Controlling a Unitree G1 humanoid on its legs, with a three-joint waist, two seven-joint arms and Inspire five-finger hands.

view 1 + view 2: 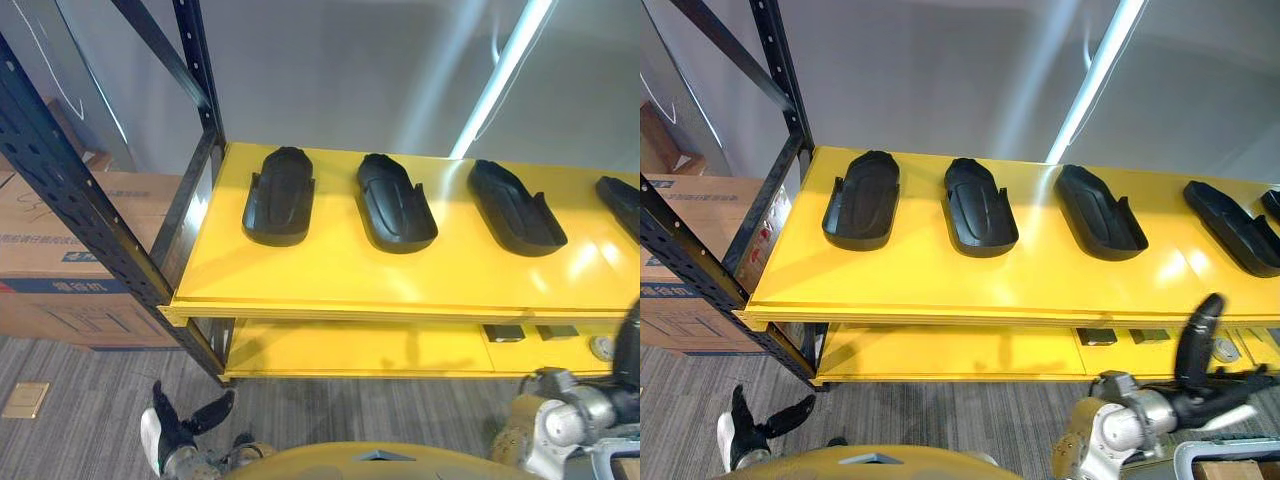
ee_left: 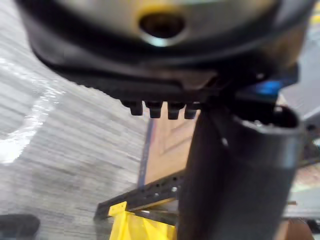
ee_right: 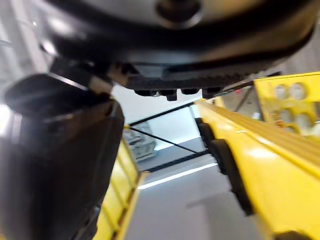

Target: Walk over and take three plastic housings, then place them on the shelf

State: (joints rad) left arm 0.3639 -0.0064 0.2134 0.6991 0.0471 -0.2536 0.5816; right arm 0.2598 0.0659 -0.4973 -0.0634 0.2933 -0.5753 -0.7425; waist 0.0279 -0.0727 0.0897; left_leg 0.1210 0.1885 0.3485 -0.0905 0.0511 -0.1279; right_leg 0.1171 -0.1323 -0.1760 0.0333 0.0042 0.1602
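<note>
Housings [image 1: 279,195], black, on yellow shelf [image 1: 330,270]. Left hand [image 1: 170,425] and right hand [image 1: 1200,350] hang low, fingers apart, empty. Advice: square up close, then grip one by the rim.

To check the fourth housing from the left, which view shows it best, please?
The right eye view: the fourth housing lies almost whole on the shelf. The left eye view cuts it off; wrist views, unclear.

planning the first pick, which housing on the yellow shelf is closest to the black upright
The leftmost housing, at the row's end beside the black upright; the others lie further right along the yellow shelf.
</note>
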